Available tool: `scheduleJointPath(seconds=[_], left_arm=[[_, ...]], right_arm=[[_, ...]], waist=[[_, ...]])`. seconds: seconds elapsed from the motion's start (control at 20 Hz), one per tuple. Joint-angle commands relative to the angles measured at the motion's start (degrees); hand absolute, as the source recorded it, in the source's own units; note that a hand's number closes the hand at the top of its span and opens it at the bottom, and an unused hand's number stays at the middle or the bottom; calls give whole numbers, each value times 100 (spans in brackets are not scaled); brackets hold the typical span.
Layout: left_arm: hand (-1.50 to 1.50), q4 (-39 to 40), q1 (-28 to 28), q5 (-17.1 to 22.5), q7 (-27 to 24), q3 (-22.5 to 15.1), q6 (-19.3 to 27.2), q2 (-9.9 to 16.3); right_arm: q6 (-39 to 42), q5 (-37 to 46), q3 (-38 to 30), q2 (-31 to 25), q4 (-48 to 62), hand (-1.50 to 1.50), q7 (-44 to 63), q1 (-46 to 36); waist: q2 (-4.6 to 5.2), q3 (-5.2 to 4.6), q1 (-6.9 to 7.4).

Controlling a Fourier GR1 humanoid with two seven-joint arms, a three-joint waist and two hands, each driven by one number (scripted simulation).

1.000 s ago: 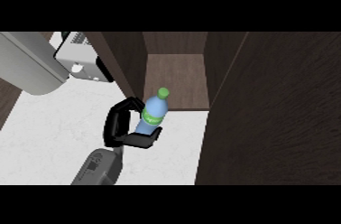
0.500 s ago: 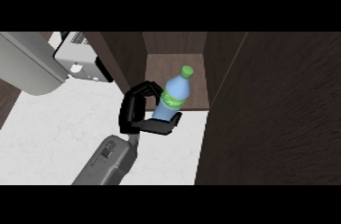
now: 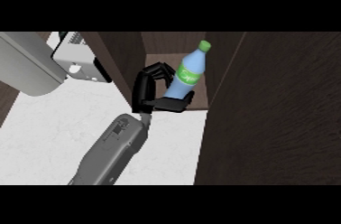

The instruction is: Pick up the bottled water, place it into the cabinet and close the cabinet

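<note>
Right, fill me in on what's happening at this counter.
One hand of the robot is curled round a blue water bottle with a green cap, holding it tilted at the mouth of the dark wooden cabinet. The bottle's top leans into the opening, and its base is level with the cabinet's front edge. It is not yet let go. The cabinet door at the right stands open. The white counter lies below, and a grey appliance sits at the upper left.
</note>
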Motion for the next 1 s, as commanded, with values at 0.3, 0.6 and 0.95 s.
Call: scheduleJointPath(seconds=[0.3,0.6,0.95], left_arm=[[150,1477,-1001,713,-215,167,487,-1],[150,2339,-1291,936,-626,218,669,-1],[150,3465,-1880,904,-1096,398,928,-1]], right_arm=[[3,209,217,-35,-652,-150,88,488],[434,-640,-642,-417,-894,-150,-314,946],[511,-521,-481,-307,-565,-150,-485,871]], waist=[[8,-2,-59],[25,5,-145],[51,1,-151]])
